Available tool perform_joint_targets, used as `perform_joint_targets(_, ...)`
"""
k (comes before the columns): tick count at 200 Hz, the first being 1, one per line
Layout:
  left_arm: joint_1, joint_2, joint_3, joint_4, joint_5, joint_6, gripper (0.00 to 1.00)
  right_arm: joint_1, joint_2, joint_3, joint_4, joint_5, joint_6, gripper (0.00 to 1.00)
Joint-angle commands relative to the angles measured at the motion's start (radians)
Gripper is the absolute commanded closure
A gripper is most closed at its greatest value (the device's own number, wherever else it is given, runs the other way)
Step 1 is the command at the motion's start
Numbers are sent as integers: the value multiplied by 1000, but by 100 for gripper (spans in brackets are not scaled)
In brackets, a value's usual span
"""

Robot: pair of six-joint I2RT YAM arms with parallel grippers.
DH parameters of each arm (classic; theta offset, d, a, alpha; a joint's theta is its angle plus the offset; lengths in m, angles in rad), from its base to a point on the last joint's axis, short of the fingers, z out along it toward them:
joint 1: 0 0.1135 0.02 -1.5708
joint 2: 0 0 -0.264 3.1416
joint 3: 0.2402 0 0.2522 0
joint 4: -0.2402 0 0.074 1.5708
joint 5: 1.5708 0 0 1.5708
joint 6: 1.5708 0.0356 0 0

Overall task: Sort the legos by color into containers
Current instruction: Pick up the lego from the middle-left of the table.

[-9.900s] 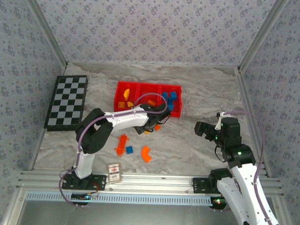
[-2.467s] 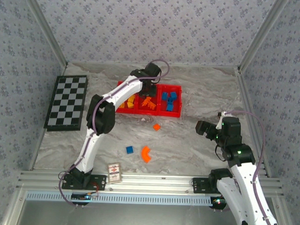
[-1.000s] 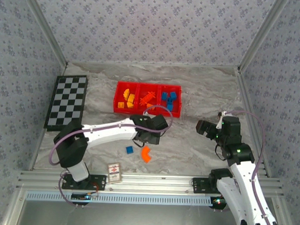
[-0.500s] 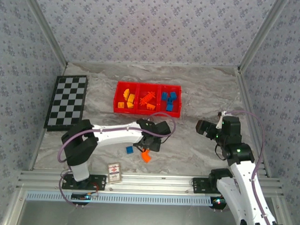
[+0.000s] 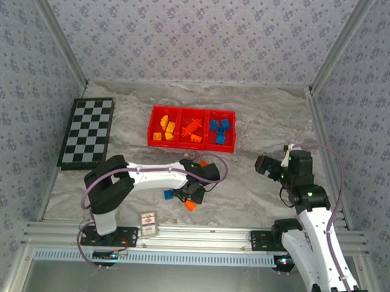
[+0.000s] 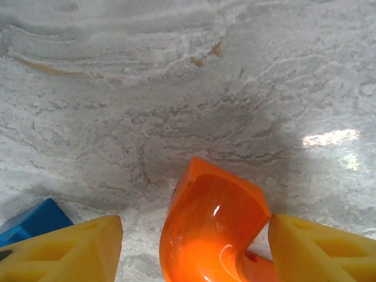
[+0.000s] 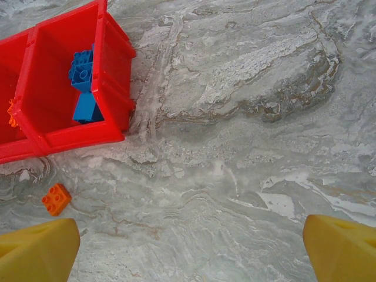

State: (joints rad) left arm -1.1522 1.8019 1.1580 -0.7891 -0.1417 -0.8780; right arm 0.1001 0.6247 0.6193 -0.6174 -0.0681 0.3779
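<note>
The curved orange lego [image 6: 214,229] lies on the table between the yellow fingers of my left gripper [image 6: 194,252]. The right finger [image 6: 320,249] is at its edge, and a gap remains by the left finger [image 6: 64,249], so the jaws stand open around it. From above, my left gripper [image 5: 192,196] is low over this lego [image 5: 190,206]. A blue lego [image 5: 169,194] [image 6: 32,220] lies just left of it, and a small orange lego [image 5: 203,163] [image 7: 56,198] sits farther back. The red containers [image 5: 193,110] [image 7: 111,56] hold yellow [image 5: 165,127], orange [image 5: 193,130] and blue legos [image 5: 218,129]. My right gripper [image 5: 261,166] [image 7: 188,258] hangs open and empty.
A black-and-white checkerboard [image 5: 86,132] lies at the left. A small white card [image 5: 148,222] sits near the front rail. Patterned walls close in the table on three sides.
My left gripper has come forward and down onto the curved orange lego, and its jaws have narrowed around it. The right arm has not moved.
</note>
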Motion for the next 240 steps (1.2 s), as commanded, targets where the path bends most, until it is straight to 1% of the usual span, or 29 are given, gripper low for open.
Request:
perform_joint_targets(1, -7, 17, -12, -7, 16, 24, 36, -7, 1, -7, 12, -13, 12, 0)
perform_joint_targets(19, -7, 26, -15, -6, 17, 28, 44, -7, 3, -7, 12, -12, 13, 0)
perform_joint_targets(60, -6, 67, -17, 2, 29, 22, 57, -6, 2, -6, 12, -10, 12, 0)
perform_joint_targets(91, -4, 86, -17, 4, 30, 14, 63, -8, 1, -6, 11, -11, 12, 0)
perform_joint_targets(121, 3, 74, -12, -7, 18, 8, 69, -8, 1, -4, 11, -11, 13, 0)
perform_joint_targets(148, 24, 40, 7, -34, -12, 23, 72, -8, 1, -3, 8, -10, 12, 0)
perform_joint_targets(173, 65, 4, 37, -54, -46, 55, 74, -8, 0, -3, 10, -9, 13, 0)
perform_joint_targets(192, 117, -24, 82, -63, -78, 101, 74, -8, 0, -3, 9, -9, 13, 0)
perform_joint_targets(240, 281, -58, 309, -115, -153, 282, 74, -10, 0, -1, 5, -12, 13, 0)
